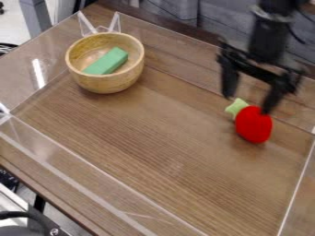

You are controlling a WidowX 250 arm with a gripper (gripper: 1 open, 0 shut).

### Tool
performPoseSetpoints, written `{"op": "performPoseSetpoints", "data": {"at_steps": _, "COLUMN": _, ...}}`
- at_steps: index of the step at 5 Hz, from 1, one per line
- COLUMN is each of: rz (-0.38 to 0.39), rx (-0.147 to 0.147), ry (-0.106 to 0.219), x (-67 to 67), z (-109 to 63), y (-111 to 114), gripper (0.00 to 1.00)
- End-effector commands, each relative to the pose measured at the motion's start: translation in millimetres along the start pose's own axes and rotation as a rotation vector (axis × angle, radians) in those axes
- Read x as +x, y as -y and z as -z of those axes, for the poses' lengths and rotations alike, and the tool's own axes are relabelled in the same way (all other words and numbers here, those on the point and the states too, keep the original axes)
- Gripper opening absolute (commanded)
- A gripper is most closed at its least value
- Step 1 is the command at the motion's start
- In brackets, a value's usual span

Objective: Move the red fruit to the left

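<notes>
The wooden table (pixel 135 152) has a brown grain surface and is fenced by low clear plastic walls (pixel 55 175). Taking the tabletop as a clock face, a round wooden bowl (pixel 105 63) stands on it at about ten o'clock, near the far-left corner. The red fruit (pixel 252 122), with its pale green cap pointing toward the far side, lies on the wood at about three o'clock, well apart from the bowl.

Even, bright light; pale glare streaks the clear plastic walls (pixel 37 78); the black claw (pixel 257 92) is motion-blurred; overall resolution is low
</notes>
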State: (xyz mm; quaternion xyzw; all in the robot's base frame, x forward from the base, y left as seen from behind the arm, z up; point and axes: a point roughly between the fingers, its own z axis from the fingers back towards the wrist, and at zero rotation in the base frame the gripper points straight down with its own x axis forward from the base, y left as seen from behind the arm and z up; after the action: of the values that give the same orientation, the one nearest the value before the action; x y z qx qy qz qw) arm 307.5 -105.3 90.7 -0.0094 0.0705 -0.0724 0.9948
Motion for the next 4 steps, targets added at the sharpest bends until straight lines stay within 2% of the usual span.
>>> {"op": "performPoseSetpoints", "data": {"at_steps": 1, "rz": 0.012, "rx": -0.002, "ry": 0.075, "x": 19.5, "z": -7.2, "y": 13.9, "gripper": 1.0}}
{"op": "performPoseSetpoints", "data": {"at_steps": 3, "rz": 0.021, "rx": 0.013, "ry": 0.07, "x": 24.6, "z": 19.3, "y": 4.4, "gripper": 1.0}}
{"op": "performPoseSetpoints", "data": {"at_steps": 4, "rz": -0.078, "rx": 0.013, "ry": 0.07, "x": 25.2, "z": 25.6, "y": -5.9, "gripper": 1.0}}
